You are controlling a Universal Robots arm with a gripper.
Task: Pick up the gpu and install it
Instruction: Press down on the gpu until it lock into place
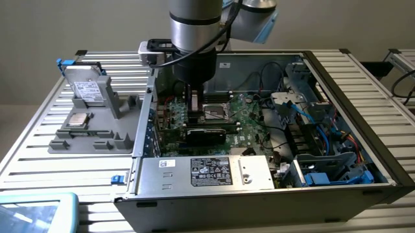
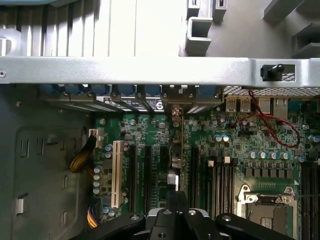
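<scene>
Near edge: power supply [image 1: 207,172] spans the case front, drive cage [image 1: 324,170] at the exterior view's right. gpu [image 1: 206,132] stands upright on the motherboard [image 1: 250,116] just behind the power supply, below the CPU socket [image 1: 214,110]. Tight room: case wall [image 1: 146,116] close on the exterior view's left, cables [image 1: 292,109] close on the other side. Gripper [image 1: 193,109] clenched, fingers pinched edge-on above the slots in wrist view [image 2: 176,197]; can't tell if it's gripping the card. Arm [image 1: 194,29] drops vertically into the case. Parts tray [image 1: 94,116] sits outside, beyond the wall.
</scene>
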